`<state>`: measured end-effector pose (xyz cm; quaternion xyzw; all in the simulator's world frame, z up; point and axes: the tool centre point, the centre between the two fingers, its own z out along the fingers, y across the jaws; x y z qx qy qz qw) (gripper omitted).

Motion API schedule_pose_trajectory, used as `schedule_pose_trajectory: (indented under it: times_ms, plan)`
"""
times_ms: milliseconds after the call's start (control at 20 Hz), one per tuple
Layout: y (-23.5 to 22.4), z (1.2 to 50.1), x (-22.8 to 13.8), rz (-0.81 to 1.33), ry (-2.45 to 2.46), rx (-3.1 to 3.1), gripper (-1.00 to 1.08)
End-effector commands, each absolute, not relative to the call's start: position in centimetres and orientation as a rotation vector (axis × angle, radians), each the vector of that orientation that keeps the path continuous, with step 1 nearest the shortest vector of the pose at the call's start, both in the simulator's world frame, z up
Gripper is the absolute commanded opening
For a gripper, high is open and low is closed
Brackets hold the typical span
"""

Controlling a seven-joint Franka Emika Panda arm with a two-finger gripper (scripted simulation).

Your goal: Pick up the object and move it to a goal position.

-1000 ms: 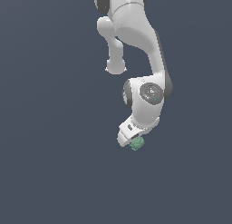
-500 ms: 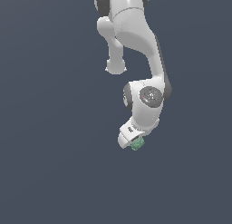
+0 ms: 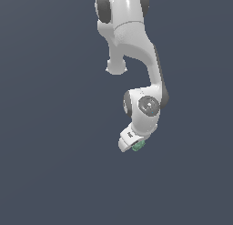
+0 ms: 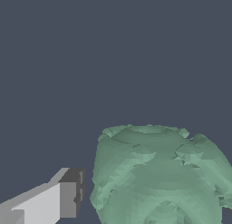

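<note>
The object [image 3: 138, 146], a small lumpy green ball, shows at the tip of the white arm in the exterior view, below the middle of the picture. My gripper [image 3: 134, 146] is open, not yet shut on it, and the white hand covers part of it. In the wrist view the object [image 4: 158, 173] is large and close. One white finger with a dark pad [image 4: 69, 198] stands right beside it. The other finger is almost wholly outside that view. No goal marker shows in either view.
A plain dark blue-grey ground fills both views. The white arm's links [image 3: 136, 51] run from the exterior view's upper edge to the wrist joint [image 3: 147, 105].
The wrist and hand have shifted slightly downward in the exterior view, with the green object still at the fingertips.
</note>
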<state>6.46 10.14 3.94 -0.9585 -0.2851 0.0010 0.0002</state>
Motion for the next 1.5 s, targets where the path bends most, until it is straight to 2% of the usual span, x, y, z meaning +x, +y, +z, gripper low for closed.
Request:
schedule_pose_trajectory:
  times_ms: [0, 50, 850, 1450]
  plan:
    - [10.2, 4.0, 6.6, 0.000, -0.896, -3.011, 1.00]
    - [10.2, 4.0, 6.6, 0.000, -0.896, -3.011, -1.00]
    - [9.6, 4.7, 6.5, -0.006, -0.920, -3.004, -1.00]
    - [5.6, 10.5, 6.2, -0.055, -1.101, -2.940, -1.00]
